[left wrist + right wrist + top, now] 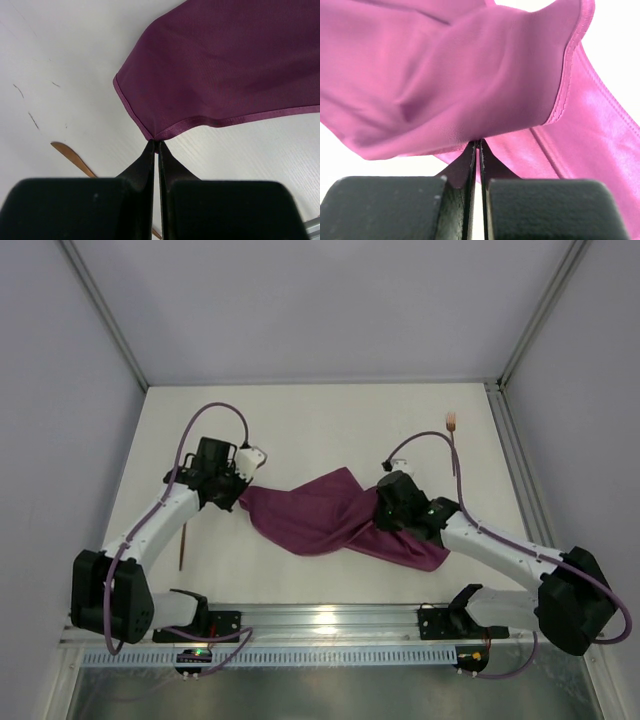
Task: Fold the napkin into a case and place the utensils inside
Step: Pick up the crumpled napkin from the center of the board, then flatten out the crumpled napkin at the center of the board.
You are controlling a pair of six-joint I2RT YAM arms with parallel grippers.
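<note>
**State.** The napkin (335, 520) lies bunched and unfolded on the table (320, 430), between the two arms. Its long axis runs across the table, from a corner at the left down to a loose mass at the near right. No case has been formed yet.

**Left gripper** (155, 145). It is clenched on the napkin's left corner, where two hemmed edges meet. From this grip the cloth extends away to the right. The corner looks lifted slightly off the table.

**Right gripper** (476, 145). It is clenched on the cloth just below a hemmed edge. A raised fold stands above the jaws and further cloth lies beyond. The top view places this grip right of the napkin's middle, with the rest of the cloth trailing towards the right arm's base.

**Utensils.** The fork (454, 435) lies at the far right, well apart from the napkin and nearer the right arm. The second utensil (72, 156) lies near the left arm, just beside its forearm.

**Next move (judgement).** The step in hand appears to be spreading the cloth. The two grips lie on one line along the napkin's long axis, so drawing them apart along it should pull the cloth taut. The right grip is not on a corner, so slack on that side is likely to remain bunched.
</note>
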